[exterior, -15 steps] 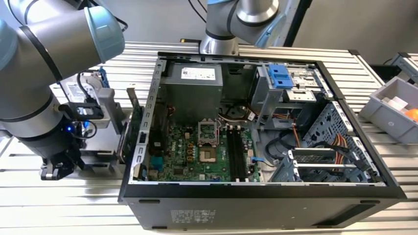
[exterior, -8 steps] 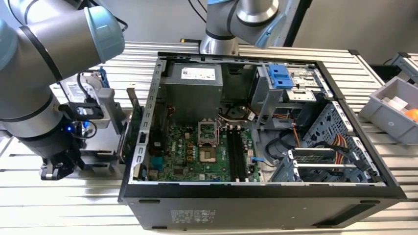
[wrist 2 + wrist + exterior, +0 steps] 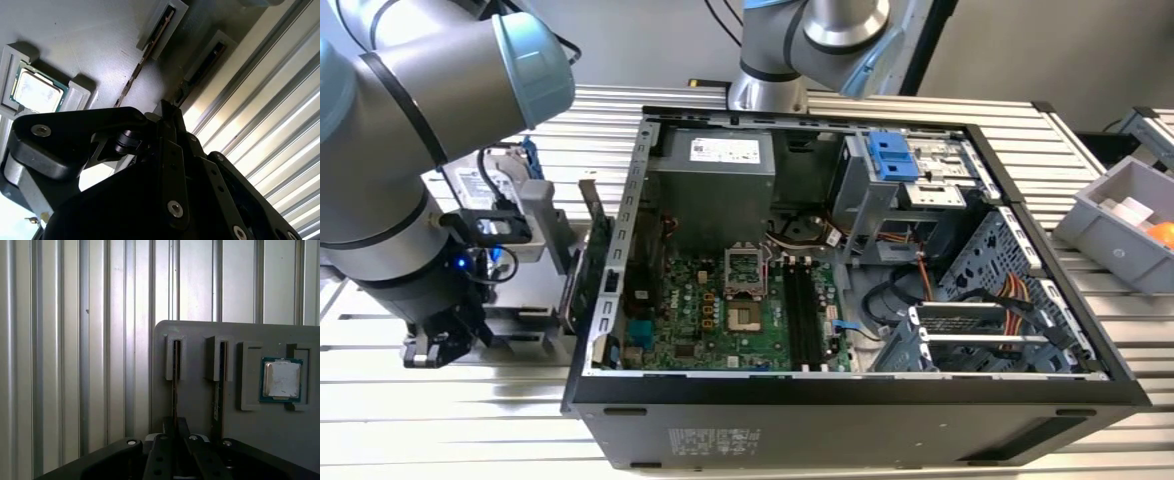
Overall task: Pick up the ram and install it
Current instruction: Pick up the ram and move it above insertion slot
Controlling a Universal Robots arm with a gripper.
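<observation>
Ram (image 3: 175, 395) in tray (image 3: 250, 437) slot, CPU (image 3: 282, 379) beside.

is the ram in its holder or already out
In the holder. In the first wrist view the ram stands on edge in a slot of the grey holder, with the gripper right at it.

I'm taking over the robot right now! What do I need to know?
Gripper: down at the gray holder, right at one ram; grip cannot be told.
Ram: stands on edge in its holder slot, a second stick beside it, processor alongside.
Done: gripper lined up on the ram.
Left: ram not lifted, not installed; the motherboard slots look empty.
</observation>
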